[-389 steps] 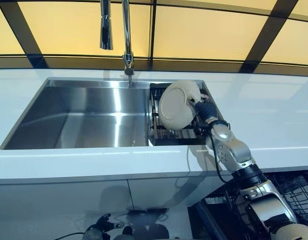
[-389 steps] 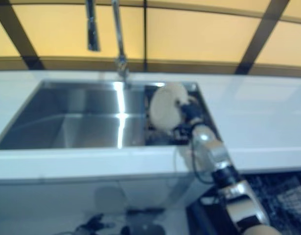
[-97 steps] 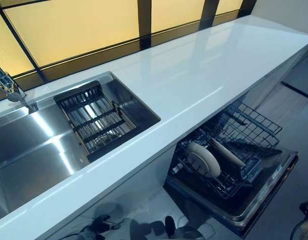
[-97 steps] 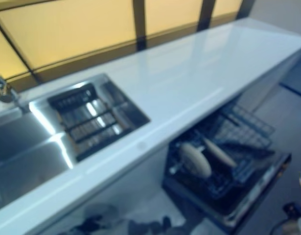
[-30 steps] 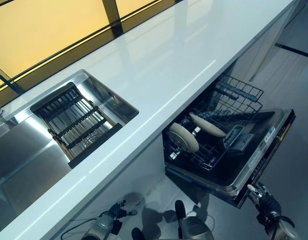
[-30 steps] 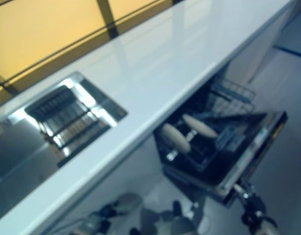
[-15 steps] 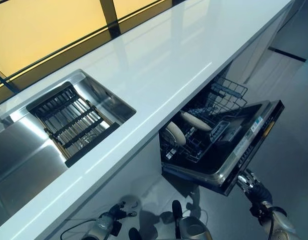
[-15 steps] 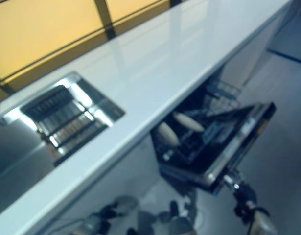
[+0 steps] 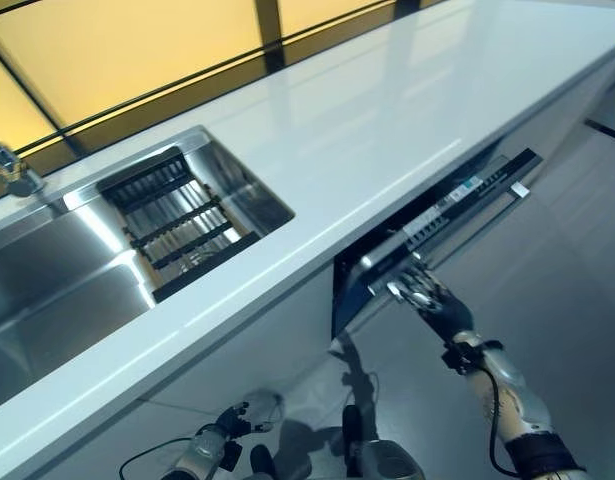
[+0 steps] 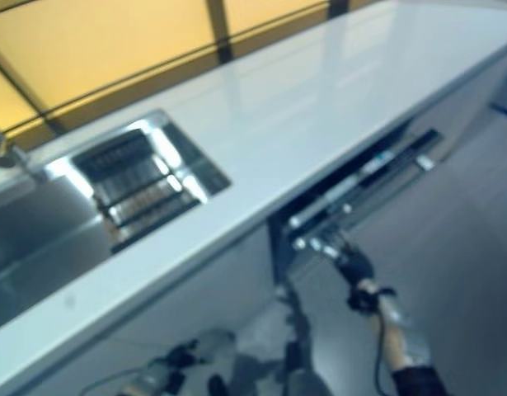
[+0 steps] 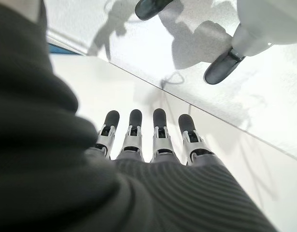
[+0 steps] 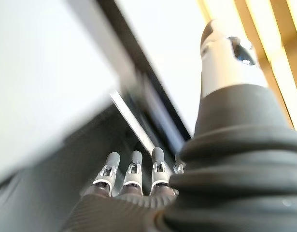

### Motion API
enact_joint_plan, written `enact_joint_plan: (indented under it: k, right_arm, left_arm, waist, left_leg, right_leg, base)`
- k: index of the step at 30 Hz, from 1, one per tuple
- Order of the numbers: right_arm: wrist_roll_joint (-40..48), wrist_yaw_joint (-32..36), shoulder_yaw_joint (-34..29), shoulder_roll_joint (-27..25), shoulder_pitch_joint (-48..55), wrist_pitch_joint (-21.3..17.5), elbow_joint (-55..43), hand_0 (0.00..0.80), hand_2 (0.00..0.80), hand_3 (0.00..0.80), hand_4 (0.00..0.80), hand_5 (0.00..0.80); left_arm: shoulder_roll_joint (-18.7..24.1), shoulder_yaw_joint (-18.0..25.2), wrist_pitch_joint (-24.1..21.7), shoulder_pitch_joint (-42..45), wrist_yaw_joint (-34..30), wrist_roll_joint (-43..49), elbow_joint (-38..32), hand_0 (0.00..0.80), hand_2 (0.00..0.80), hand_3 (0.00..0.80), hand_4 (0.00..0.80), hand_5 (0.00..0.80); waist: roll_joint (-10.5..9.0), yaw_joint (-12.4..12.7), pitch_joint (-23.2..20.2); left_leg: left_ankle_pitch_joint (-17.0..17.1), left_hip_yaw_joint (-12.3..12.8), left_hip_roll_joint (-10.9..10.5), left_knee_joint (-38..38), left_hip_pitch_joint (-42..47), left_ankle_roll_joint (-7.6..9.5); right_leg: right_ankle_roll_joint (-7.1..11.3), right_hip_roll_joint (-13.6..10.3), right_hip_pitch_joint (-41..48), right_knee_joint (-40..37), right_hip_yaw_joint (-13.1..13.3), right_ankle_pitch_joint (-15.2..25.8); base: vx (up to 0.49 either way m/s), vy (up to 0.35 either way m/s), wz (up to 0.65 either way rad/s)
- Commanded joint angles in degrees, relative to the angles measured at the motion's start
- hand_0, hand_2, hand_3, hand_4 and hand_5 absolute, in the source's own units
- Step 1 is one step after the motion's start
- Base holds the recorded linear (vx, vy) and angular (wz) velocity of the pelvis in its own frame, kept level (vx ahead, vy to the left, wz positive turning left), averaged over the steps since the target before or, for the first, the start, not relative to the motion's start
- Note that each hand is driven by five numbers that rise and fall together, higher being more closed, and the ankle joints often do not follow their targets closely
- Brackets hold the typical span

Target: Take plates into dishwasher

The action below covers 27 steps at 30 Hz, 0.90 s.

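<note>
Plates are out of sight; the dishwasher door (image 9: pixel 442 215) is nearly closed, the right hand (image 9: pixel 429 298) pushing it with straight fingers. Left hand (image 11: pixel 153 140) hangs idle, fingers straight.

White counter (image 9: pixel 387 110) with a steel sink (image 9: pixel 57 275) set into it.

The counter runs as one long glossy white slab beneath a row of amber panels divided by dark bars. The sink is sunk into the counter toward its left end, its far rim close to the back edge and its near rim set back from the front edge. A dark slatted rack (image 9: pixel 177 222) sits across the sink's right end, spanning from the far rim to the near one. A tap base (image 9: pixel 15 178) stands at the counter's back edge behind the sink.
</note>
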Motion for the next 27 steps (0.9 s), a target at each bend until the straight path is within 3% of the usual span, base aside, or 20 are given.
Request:
enact_joint_plan:
  k: [1,14,17,21,27]
  right_arm:
    - [0.0,2.1,0.5,5.1,-7.7,-1.3,-3.1,0.0,0.0,0.0,0.0,0.0]
    - [3.9,2.1,-2.9,5.4,0.9,-5.1,-4.8,0.0,0.0,0.0,0.0,0.0]
    - [1.3,5.5,-3.3,4.8,3.7,-2.9,-4.3,0.0,0.0,0.0,0.0,0.0]
    - [-6.2,15.7,-0.5,1.2,7.0,2.9,-1.3,0.0,0.0,0.0,0.0,0.0]
    - [-16.3,18.2,3.2,-2.4,9.5,6.5,10.0,0.0,0.0,0.0,0.0,0.0]
  left_arm:
    - [2.9,-0.9,-2.0,-2.6,1.4,-0.7,1.4,0.0,0.0,0.0,0.0,0.0]
    - [2.9,1.6,-4.7,-0.9,2.9,-0.9,3.4,0.0,0.0,0.0,0.0,0.0]
    - [3.3,2.6,-5.0,-0.5,2.7,-0.8,3.4,0.0,0.0,0.0,0.0,0.0]
    - [4.4,4.1,-5.4,-0.6,2.4,-0.1,3.4,0.0,0.0,0.0,0.0,0.0]
    - [6.4,5.5,-5.7,-0.8,1.6,1.7,3.9,0.0,0.0,0.0,0.0,0.0]
  waist:
    - [-4.06,2.3,0.1]
    - [-5.16,1.5,0.6]
    - [-5.48,1.1,0.6]
    - [-6.34,0.9,1.0]
    - [-7.73,1.9,1.0]
  left_leg:
    - [0.9,2.0,-5.6,0.5,0.7,1.58]
    - [0.4,2.2,-5.6,0.4,1.3,1.96]
    - [0.4,2.5,-5.4,0.5,1.3,1.94]
    - [0.5,2.6,-5.2,0.5,1.3,1.79]
    - [0.6,1.7,-5.0,0.5,1.6,1.51]
  right_leg:
    - [1.46,-1.2,5.8,1.6,2.0,-7.2]
    - [1.78,-0.6,5.9,1.5,2.1,-7.2]
    - [1.88,-0.5,5.9,1.6,2.4,-7.3]
    - [2.02,-0.2,6.0,1.4,2.3,-7.3]
    - [2.19,0.1,6.7,1.3,1.6,-7.4]
  base:
    - [0.024,-0.004,0.43]
    - [0.002,-0.003,0.08]
    - [0.0,0.0,0.0]
    - [-0.038,-0.037,-0.03]
    - [-0.029,-0.071,0.01]
